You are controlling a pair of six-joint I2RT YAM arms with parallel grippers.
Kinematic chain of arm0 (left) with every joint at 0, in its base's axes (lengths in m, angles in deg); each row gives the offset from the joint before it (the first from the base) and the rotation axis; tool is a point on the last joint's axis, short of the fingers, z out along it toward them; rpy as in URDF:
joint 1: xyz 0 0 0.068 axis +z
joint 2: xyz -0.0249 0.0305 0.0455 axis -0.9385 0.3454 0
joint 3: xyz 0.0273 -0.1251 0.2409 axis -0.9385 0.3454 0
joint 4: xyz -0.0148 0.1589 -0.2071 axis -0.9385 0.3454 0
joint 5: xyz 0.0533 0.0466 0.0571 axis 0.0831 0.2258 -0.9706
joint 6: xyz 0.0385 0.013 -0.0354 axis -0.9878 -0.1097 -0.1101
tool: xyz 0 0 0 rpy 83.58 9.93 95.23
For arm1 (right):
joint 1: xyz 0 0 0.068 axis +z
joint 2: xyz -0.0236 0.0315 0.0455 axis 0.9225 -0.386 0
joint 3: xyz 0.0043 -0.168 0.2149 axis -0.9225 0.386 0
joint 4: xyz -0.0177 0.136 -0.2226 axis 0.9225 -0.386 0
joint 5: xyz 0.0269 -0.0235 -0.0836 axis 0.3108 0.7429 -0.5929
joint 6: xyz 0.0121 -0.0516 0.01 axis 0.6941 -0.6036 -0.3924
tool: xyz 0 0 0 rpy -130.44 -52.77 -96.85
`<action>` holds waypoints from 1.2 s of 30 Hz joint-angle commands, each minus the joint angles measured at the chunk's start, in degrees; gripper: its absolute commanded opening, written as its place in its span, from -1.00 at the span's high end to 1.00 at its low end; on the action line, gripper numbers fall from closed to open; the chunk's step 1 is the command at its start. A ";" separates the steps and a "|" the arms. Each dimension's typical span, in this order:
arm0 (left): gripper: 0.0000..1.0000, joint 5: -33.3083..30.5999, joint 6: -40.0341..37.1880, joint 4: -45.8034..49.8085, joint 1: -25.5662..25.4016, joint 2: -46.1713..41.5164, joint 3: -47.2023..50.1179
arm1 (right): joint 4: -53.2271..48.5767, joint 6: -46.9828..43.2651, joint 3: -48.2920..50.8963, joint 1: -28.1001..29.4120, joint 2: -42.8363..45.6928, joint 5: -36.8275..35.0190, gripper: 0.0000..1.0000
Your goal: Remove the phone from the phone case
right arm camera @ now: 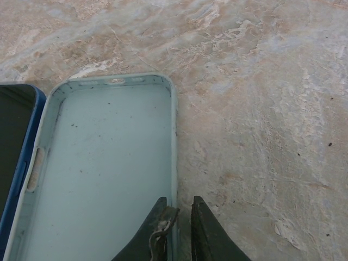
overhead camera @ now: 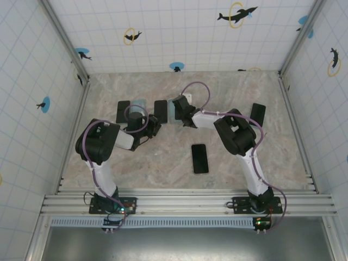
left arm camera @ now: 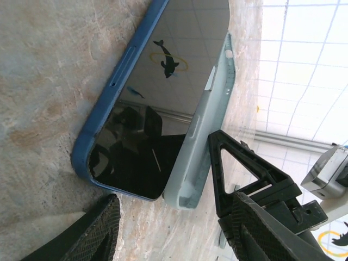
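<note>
No words, numbers or brand names can be read anywhere. The marks that do show are pictures: dark dolphin stickers (overhead camera: 237, 13), some with yellow rings and some on blue dots, stuck to the tiled walls (overhead camera: 163, 32). One dolphin with its ring is mirrored in the dark screen of the phone (left arm camera: 163, 109). The pale case (right arm camera: 103, 163) and the surface (right arm camera: 261, 81) carry no legible print.

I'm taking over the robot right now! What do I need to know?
The left gripper is open and empty, at the end of the phone.
The right gripper is nearly closed on the rim of the case.
The blue-edged phone lies screen up on the table, beside the empty pale case.
Done: the phone is out.
Left: probably just let go of the case and pull both arms back.
</note>
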 commanded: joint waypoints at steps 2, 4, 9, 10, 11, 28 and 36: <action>-0.15 0.51 -0.44 -0.07 0.59 -2.10 0.86 | -1.05 1.01 -1.33 0.42 -0.91 2.22 0.66; -0.17 0.74 -0.60 0.28 0.55 -2.51 0.54 | -0.68 1.19 -0.97 0.40 1.10 3.17 0.65; -0.22 0.72 -3.41 4.47 0.63 -5.47 -0.74 | 0.95 1.80 2.18 -0.13 4.99 4.89 0.52; -0.24 0.48 -4.49 5.83 0.63 -6.42 -1.11 | 1.00 1.85 2.88 -0.25 6.07 5.31 0.47; -0.26 0.29 -6.06 7.96 0.63 -7.66 -1.54 | 1.03 1.96 3.83 -0.54 7.40 5.59 0.41; -0.95 -4.21 -35.71 44.30 0.61 -29.55 -7.20 | -0.07 -6.46 33.93 -2.71 39.10 16.66 -0.54; -0.95 -5.45 -39.39 49.99 0.62 -37.44 -2.91 | -9.39 -3.00 44.64 0.50 51.78 16.35 -0.82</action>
